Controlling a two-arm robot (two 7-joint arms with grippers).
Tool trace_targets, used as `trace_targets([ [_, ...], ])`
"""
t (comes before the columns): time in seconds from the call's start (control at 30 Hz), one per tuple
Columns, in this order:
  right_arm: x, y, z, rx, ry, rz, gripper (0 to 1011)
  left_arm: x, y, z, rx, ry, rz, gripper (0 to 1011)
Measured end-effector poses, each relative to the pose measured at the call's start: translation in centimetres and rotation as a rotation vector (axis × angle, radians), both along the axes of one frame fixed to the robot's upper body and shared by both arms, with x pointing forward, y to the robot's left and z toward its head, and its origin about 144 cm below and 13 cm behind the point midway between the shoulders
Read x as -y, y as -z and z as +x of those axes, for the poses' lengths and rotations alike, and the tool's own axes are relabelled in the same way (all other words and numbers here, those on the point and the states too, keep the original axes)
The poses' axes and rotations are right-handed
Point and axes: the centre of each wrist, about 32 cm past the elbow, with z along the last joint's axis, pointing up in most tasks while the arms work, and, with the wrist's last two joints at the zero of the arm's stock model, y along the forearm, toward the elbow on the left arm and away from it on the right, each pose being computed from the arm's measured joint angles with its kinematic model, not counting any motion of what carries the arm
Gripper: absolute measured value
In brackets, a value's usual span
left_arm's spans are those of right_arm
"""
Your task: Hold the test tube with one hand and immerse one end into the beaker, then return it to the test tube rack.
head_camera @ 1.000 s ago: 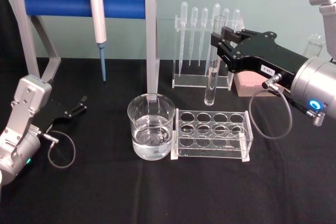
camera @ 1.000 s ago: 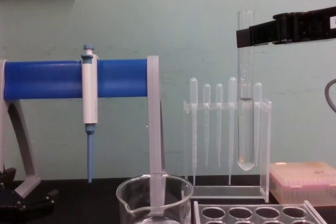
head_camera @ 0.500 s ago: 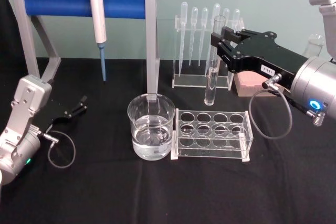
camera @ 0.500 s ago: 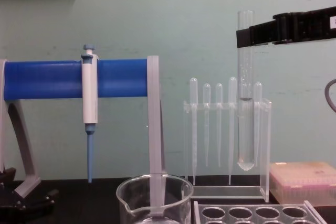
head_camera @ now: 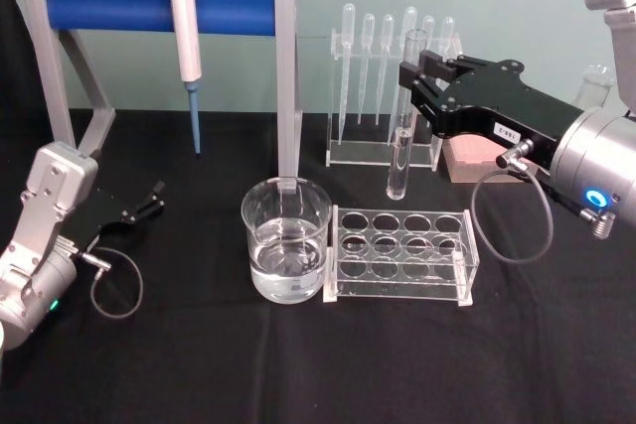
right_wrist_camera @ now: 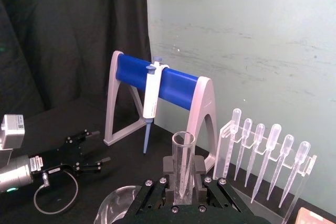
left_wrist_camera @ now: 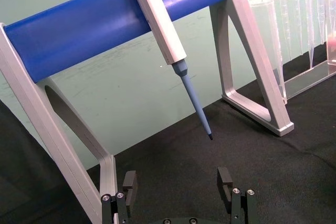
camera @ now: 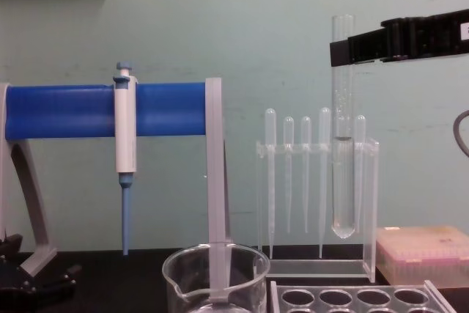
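The test tube [head_camera: 399, 161] is hanging upright, pinched by the right gripper [head_camera: 417, 86]. It needs sliding slowly toward eight o'clock, over the beaker [head_camera: 260, 245], then dipping gently. The left gripper [head_camera: 154, 198] is resting, jaws apart.

Clear glossy glass: test tube [head_camera: 398, 161], beaker [head_camera: 288, 220]. Clear smooth plastic: rack [head_camera: 399, 285]. Matt black cloth: tabletop [head_camera: 298, 364]. Matt black plastic: right gripper [head_camera: 412, 81].

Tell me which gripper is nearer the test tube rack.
Right. The right gripper holds the test tube raised behind the test tube rack; the left gripper sits open past the beaker, far left.
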Motion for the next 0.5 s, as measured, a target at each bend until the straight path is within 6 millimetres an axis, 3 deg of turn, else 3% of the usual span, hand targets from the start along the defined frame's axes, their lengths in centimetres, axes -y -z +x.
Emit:
trace_targets([
  [0.5, 0.0, 0.0, 0.0, 0.0, 0.0, 0.0, 222, 0.0, 0.0, 0.0, 0.0, 0.0, 0.0, 1000],
])
